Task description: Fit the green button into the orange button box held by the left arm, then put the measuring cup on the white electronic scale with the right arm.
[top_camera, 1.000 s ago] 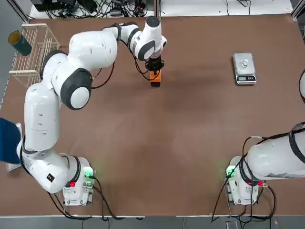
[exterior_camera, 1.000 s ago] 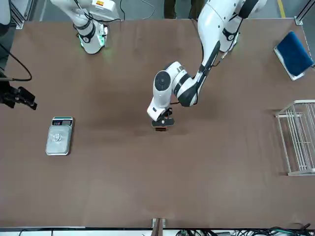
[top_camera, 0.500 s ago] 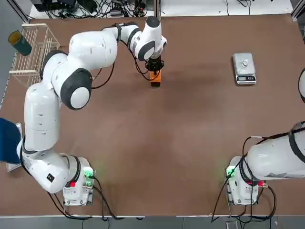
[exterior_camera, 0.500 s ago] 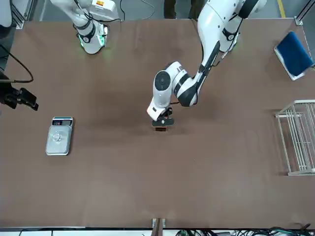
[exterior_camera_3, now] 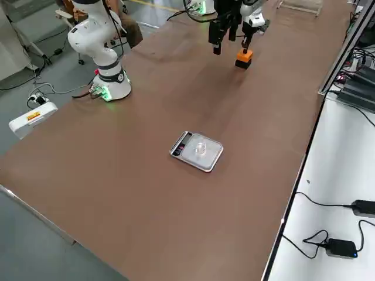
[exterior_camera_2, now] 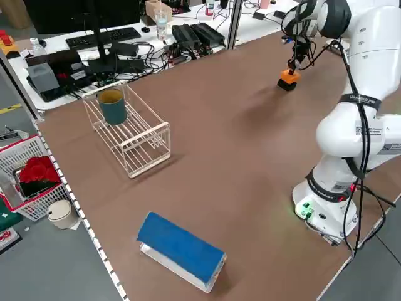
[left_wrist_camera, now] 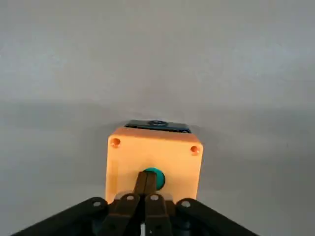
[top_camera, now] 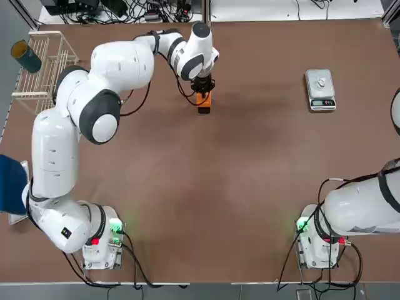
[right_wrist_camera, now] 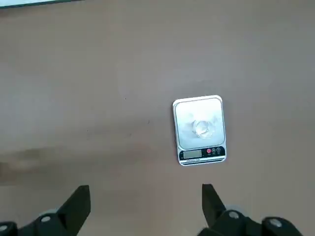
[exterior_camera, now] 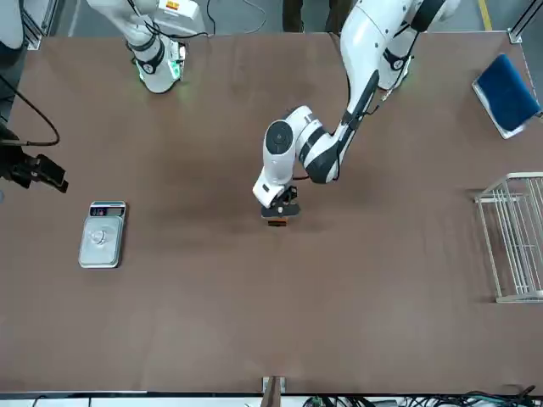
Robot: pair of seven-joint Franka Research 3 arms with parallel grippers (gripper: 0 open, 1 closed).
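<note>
"Fingers first: how do they stand?"

"On the left gripper [left_wrist_camera: 145,176], they're shut, tips at the teal-green round button [left_wrist_camera: 161,180] and partly covering it. I can't tell whether they actually touch it."

"And on the right gripper [right_wrist_camera: 146,189]?"

"Wide apart, with nothing between them. It hangs over the robot's right side of the worktop [top_camera: 250,187]."

"Back to the left one. What's next to it?"

"Just under the tips, the bright orange plastic box with a black base [left_wrist_camera: 123,160]. That button shows in its orange top face. Whether the base meets the worktop, I can't make out."

"Farther out?"

"Off to the robot's left, a white wire rack [top_camera: 36,96] with a dark teal, open-topped cup [exterior_camera_2: 114,111] on it. Toward the robot from there lies a blue-topped, white-edged block [exterior_camera_2: 182,248]."

"And the measuring cup?"

"Well apart from the box, on the robot's right: the flat silver-white scale [right_wrist_camera: 186,137], its dark display strip toward the arm bases. That tiny clear plastic cup [right_wrist_camera: 204,129] is on the weighing plate."

"Past all that?"

"Black cables [top_camera: 150,11], tangled on the white bench beyond the far edge."
</note>
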